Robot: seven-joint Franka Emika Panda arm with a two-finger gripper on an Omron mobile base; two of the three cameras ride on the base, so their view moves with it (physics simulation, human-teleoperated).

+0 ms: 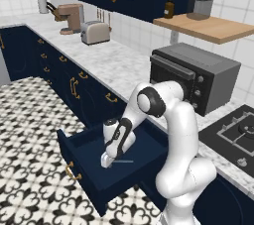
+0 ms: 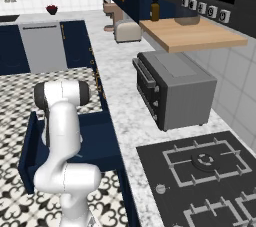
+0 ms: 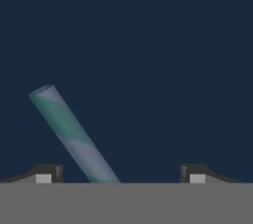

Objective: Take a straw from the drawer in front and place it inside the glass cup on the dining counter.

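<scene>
The navy drawer (image 1: 84, 162) stands pulled open over the patterned floor (image 1: 30, 120), and the arm reaches down into it, the claw (image 1: 106, 161) low inside beside a thin pale straw (image 1: 124, 161) lying flat. On the marble worktop (image 1: 114, 63) behind sit a toaster (image 1: 95, 32), a coffee machine (image 1: 71, 17) and a dark oven (image 1: 198, 76).

Even, flat light all over, no glare, only soft shade inside the drawer (image 1: 89, 144), and the close hand view comes through dim and slightly fuzzy at its edges.
</scene>
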